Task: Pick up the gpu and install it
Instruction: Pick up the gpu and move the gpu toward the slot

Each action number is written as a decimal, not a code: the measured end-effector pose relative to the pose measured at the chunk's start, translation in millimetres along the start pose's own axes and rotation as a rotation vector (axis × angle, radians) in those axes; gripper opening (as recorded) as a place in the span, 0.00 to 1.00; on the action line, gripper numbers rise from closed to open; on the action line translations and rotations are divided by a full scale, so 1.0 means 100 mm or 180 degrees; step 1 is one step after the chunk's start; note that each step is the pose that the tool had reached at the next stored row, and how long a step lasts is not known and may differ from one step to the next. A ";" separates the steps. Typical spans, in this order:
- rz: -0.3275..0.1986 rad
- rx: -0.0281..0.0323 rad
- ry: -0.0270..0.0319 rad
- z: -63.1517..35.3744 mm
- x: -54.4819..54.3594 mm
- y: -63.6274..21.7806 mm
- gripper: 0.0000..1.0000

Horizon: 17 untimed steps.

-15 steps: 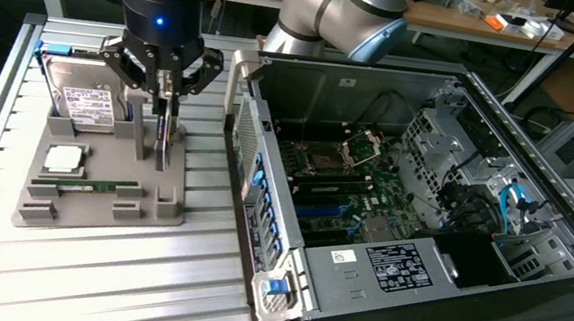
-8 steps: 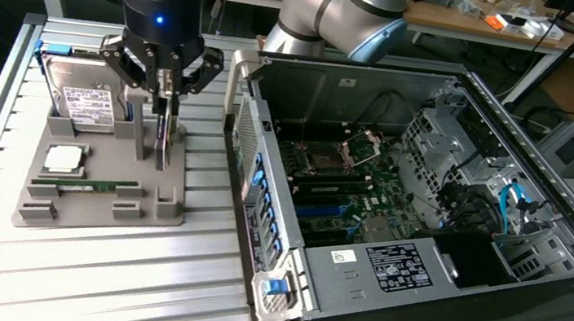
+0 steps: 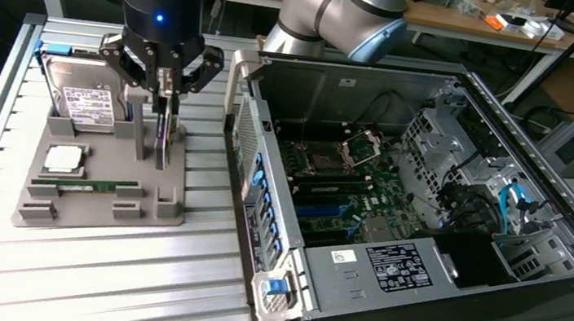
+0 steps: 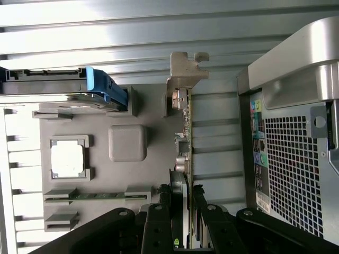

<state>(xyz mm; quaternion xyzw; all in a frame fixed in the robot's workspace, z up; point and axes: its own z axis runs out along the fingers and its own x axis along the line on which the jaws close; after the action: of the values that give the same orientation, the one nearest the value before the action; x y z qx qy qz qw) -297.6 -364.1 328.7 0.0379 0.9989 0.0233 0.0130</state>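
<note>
Gripper (image 3: 168,95): black, multi-link fingers, hanging straight down over the parts tray; jaws closed onto the upper edge of the gpu (image 3: 164,141), one finger on each face. In the wrist view the gripper (image 4: 186,188) flanks the card seen edge-on.

Item held: gpu (image 4: 186,132). Thin flat circuit card, dark, hanging from the gripper, clear of the tray. Silvery metal bracket (image 4: 185,66) with a hooked tab at the end away from the fingers; small components dot one face.

Handling, by judgement: light and stiff, but fragile. The board edge and bare faces are the sound places to grip; components and the connector edge are not. A narrow pinch leaves the card free to swing, and the bracket end probably weighs it down on that side.

Tray (image 3: 94,215): grey moulded holder. On it:
- hard drive (image 3: 88,99), silver with a white label, propped at the far end;
- square processor (image 3: 65,156) in a recess;
- narrow green memory stick (image 3: 87,183), standing on its long edge.

Table (image 3: 85,283): pale slatted aluminium, under the tray.

Computer case (image 3: 362,88): open, on its side, just beside the tray toward the exterior view's right. Motherboard (image 3: 339,183) exposed inside, cables and drive cage beyond.
</note>
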 end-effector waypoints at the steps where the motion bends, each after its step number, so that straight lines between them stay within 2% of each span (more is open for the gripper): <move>1: 0.0000 0.0000 0.0000 -0.003 0.00 0.000 0.27; 17: 0.0000 0.0000 0.0000 -0.073 0.00 0.003 0.27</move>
<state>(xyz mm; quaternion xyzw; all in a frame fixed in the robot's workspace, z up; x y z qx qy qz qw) -297.7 -364.1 336.0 0.0379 0.9989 0.0232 0.0130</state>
